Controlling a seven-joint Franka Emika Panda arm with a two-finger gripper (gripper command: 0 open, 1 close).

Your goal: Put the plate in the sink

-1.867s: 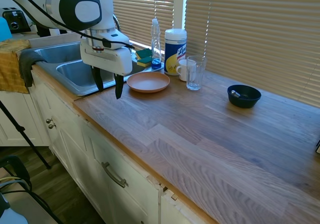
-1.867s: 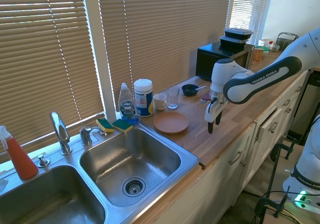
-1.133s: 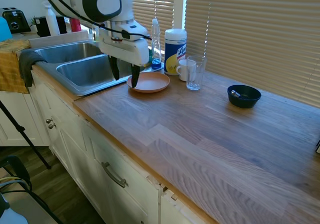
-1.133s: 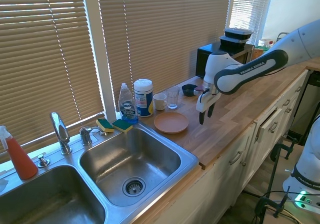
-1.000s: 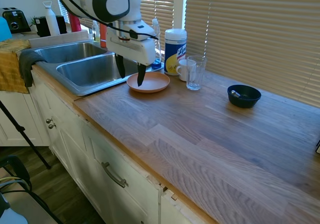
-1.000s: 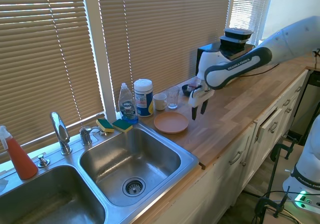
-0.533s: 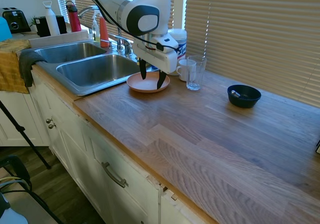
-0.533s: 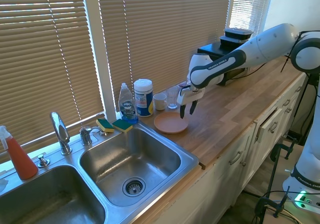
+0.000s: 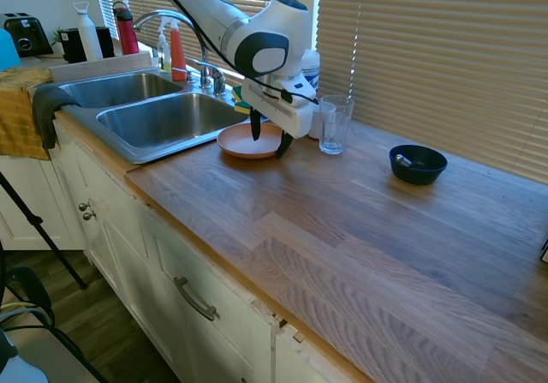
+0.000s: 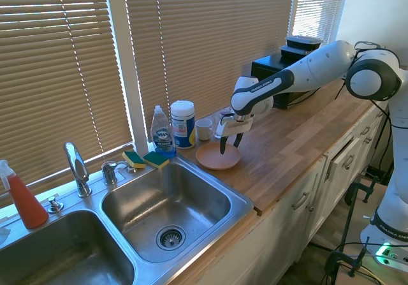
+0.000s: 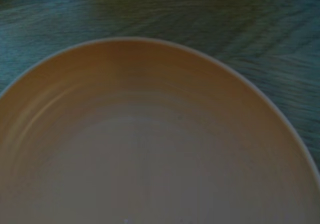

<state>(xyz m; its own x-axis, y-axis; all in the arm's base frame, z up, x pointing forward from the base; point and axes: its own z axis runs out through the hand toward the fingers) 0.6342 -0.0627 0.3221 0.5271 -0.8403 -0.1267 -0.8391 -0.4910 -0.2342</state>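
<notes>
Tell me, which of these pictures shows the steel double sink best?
The second exterior view: both basins of the stainless steel double sink, a drain and the faucet show from above. The first exterior view sees it far off, at a low angle. The wrist view shows none of it.

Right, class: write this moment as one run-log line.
phase: reaching | gripper: open, over round terracotta-orange plate | plate: on wooden counter, beside stainless steel double sink

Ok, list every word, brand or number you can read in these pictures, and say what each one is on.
"FRANKA EMIKA": on the white arm's forearm, small but legible.
Blue label on the dish soap bottle: "DAWN".
Yellow and blue label on the wipes canister: print blurred, not readable.
Plate in the wrist view: no print.
</notes>
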